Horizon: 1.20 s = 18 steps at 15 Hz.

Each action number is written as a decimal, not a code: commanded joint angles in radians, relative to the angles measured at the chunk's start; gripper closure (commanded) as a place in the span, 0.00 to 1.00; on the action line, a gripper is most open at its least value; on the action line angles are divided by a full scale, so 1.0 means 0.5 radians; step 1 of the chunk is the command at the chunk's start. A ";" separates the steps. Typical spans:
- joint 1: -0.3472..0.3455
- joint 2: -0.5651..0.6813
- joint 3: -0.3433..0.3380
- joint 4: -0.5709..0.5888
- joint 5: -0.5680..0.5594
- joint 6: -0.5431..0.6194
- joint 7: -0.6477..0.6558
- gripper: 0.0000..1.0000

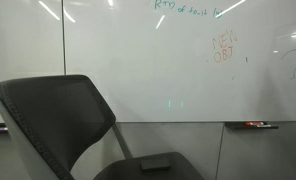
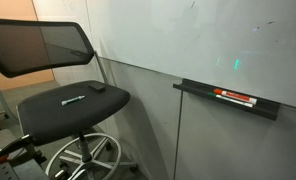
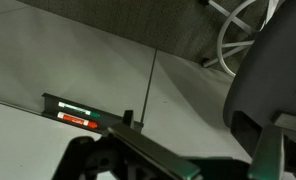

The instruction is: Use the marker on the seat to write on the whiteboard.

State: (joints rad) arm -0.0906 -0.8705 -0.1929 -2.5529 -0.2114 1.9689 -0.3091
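Observation:
The marker (image 2: 73, 100) is a slim pale stick with a green tip, lying flat on the cushion of the seat (image 2: 58, 112), a black office chair. The chair's backrest shows in an exterior view (image 1: 58, 110) and the seat's dark edge shows in the wrist view (image 3: 273, 70). The whiteboard (image 1: 158, 60) fills the wall, with green and orange writing, and also shows in the other views (image 2: 208, 35) (image 3: 13, 140). My gripper (image 3: 173, 162) shows only in the wrist view, open and empty, away from the chair. The marker shows at the right edge of the wrist view.
A dark pen tray (image 2: 228, 98) under the board holds reddish and white pens, and shows in all views (image 1: 250, 125) (image 3: 73, 112). A small dark block (image 2: 95, 88) lies on the cushion by the marker. The chair's chrome foot ring (image 2: 83, 158) sits above the floor.

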 commanded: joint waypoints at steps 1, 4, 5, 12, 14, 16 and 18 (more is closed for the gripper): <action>0.008 0.000 -0.005 0.004 -0.004 -0.004 0.005 0.00; 0.039 0.062 0.016 0.015 -0.035 0.021 -0.037 0.00; 0.079 0.109 0.029 0.028 -0.031 0.035 -0.068 0.00; 0.436 0.503 0.180 0.118 0.033 0.207 -0.305 0.00; 0.532 0.621 0.221 0.138 0.064 0.225 -0.379 0.00; 0.608 0.731 0.261 0.155 0.088 0.229 -0.448 0.00; 0.651 0.844 0.318 0.182 0.098 0.219 -0.478 0.00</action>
State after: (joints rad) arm 0.2090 -0.5392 -0.0626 -2.5139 -0.1855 2.0769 -0.4951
